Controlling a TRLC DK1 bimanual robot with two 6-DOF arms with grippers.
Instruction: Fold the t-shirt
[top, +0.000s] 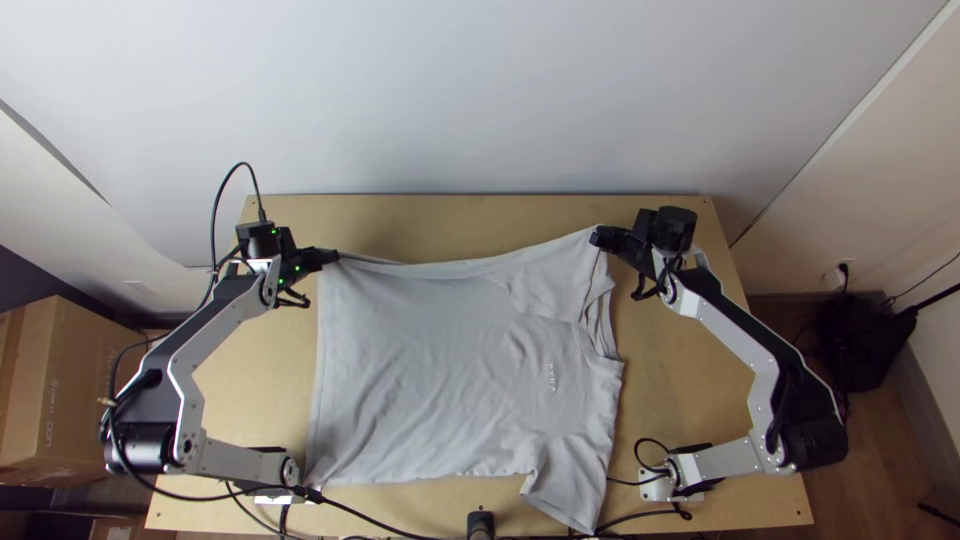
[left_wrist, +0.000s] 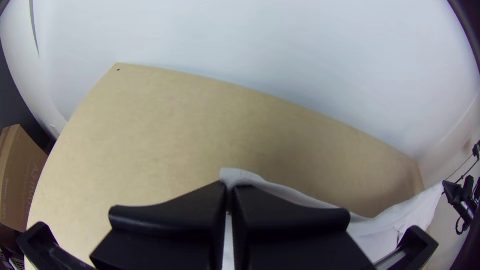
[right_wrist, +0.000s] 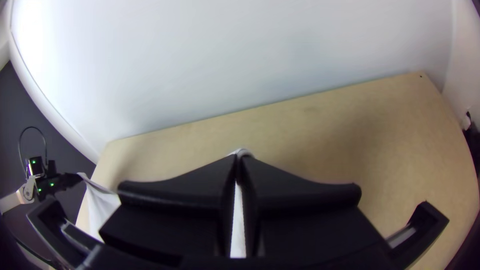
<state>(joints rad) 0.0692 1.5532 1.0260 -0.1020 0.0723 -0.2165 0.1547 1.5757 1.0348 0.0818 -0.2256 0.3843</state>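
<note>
Two-handed now, pinching the t-shirt (top: 450, 370), spread on the table (top: 690, 400), with left gripper (top: 331, 257) closed at eleven o'clock, right gripper (top: 598, 238) at one, and could skew the fold or drop a corner by pulling unevenly

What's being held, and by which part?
The shirt: left gripper at its far hem corner, right gripper at its far edge, collar end.
</note>
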